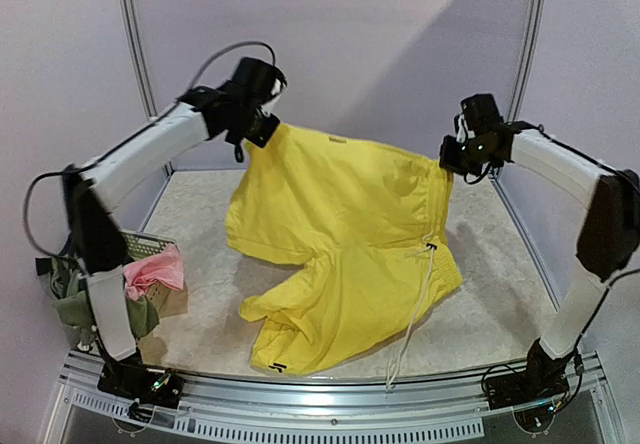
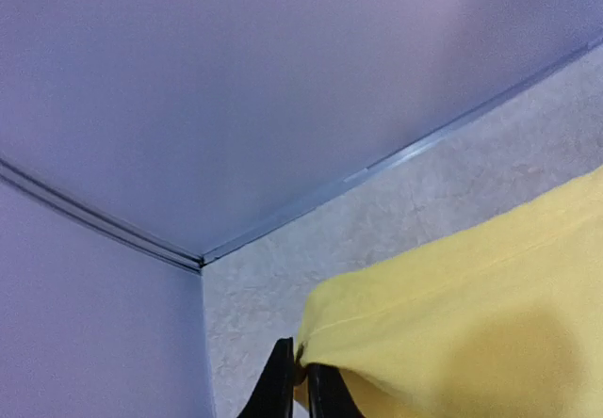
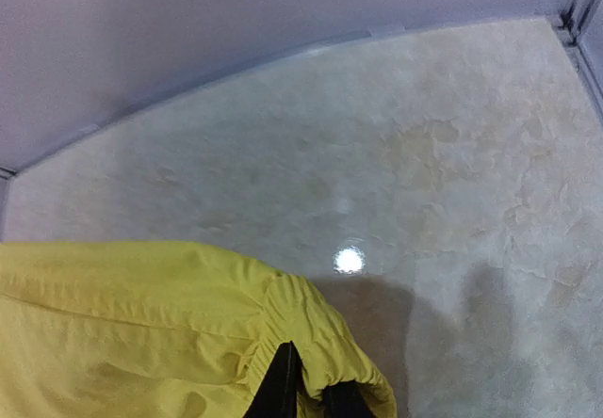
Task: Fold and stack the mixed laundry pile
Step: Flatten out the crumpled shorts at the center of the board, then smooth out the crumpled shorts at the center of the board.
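Yellow drawstring shorts (image 1: 345, 244) hang stretched between both arms; left gripper (image 1: 262, 124) pinches one top corner. Right gripper (image 1: 447, 161) is clamped on the other — leg ends draped on the table (image 1: 200, 264).

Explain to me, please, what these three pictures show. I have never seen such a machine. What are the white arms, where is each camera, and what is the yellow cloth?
The white and black things are two robot arms fixed at the near edge of a table. The wide picture comes from a camera above and behind them. The other two come from small cameras on the wrists, so each shows its own dark fingers at the bottom edge.

The yellow cloth is a pair of yellow shorts with a white drawstring. The left gripper and the right gripper are each shut on an upper corner, so the shorts hang spread between them, with the lower part resting on the table. In the wrist views the fingers pinch the fabric.

At the left, a pale basket holds more clothes, among them a pink piece and an olive-green piece.
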Motion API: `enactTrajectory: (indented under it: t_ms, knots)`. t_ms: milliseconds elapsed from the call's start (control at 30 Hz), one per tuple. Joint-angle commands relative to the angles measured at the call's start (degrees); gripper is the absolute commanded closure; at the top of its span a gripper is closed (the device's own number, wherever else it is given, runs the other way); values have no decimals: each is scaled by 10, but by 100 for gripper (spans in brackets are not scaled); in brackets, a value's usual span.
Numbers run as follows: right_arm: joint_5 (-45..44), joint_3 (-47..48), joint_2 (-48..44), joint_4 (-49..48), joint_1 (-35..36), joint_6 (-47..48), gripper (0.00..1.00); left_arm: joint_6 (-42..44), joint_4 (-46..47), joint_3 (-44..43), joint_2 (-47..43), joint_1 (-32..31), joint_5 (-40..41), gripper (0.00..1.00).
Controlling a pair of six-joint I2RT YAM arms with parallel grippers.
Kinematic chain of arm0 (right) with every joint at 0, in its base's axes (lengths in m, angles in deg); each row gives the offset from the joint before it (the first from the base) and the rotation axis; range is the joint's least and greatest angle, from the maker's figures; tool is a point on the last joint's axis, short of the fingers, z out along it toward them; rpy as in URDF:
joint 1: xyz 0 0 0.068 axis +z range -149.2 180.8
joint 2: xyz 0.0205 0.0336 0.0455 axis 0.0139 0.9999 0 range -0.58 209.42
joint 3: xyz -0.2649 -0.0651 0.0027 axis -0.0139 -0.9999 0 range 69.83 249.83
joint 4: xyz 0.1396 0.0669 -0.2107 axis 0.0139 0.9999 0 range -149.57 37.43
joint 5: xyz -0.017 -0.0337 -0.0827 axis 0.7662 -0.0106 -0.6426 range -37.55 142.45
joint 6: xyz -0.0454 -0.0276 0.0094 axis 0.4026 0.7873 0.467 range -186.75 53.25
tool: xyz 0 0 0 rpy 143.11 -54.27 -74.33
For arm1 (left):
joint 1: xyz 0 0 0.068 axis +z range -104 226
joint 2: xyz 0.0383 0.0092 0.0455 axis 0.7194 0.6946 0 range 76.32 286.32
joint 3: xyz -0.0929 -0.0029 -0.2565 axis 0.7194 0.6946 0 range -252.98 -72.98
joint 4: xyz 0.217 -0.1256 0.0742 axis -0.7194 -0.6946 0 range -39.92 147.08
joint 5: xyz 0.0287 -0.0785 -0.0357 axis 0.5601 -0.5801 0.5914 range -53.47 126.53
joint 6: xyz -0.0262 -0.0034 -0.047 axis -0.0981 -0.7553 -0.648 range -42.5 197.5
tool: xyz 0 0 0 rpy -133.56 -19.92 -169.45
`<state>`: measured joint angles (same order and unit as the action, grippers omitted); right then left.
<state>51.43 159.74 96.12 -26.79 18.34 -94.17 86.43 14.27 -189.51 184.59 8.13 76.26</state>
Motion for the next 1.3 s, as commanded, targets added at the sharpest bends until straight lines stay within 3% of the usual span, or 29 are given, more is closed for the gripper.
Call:
enactTrajectory:
  t_ms: [0, 67, 100, 133, 200, 233, 400, 500, 633, 833, 1133, 1267]
  knots:
    - [9, 44, 130, 33, -40, -36, 75, -69, -157, -160, 223, 70, -76, 70]
    - [15, 67, 171, 32, -43, -35, 40, -74, -177, -217, 276, 79, -75, 43]
    - [13, 76, 179, 31, -45, -35, 29, -74, -167, -219, 282, 80, -73, 31]
    - [-4, 85, 182, 32, -46, -36, 21, -74, -157, -212, 285, 82, -69, 11]
    - [-21, 106, 186, 40, -48, -36, 8, -77, -140, -192, 275, 85, -69, 1]
    - [-30, 116, 185, 46, -49, -32, 2, -80, -135, -179, 266, 86, -71, 1]
    - [-59, 120, 173, 53, -49, -20, 1, -112, -100, -63, 182, 84, -74, 0]
    - [-35, 68, 147, 20, -45, -11, 1, -151, -83, 34, 109, 78, -93, 3]
    - [-38, -16, 102, -11, -20, 17, 2, -191, -38, 207, 5, 59, -190, 14]
    - [-47, -152, 3, -52, 26, 27, 3, -214, 25, 404, -119, -22, -270, 19]
    - [-93, -300, -115, -68, 60, -9, 3, -297, -4, 513, -217, -162, -257, 26]
    - [-106, -321, -153, -74, 61, -15, 3, -316, -10, 536, -226, -183, -261, 29]
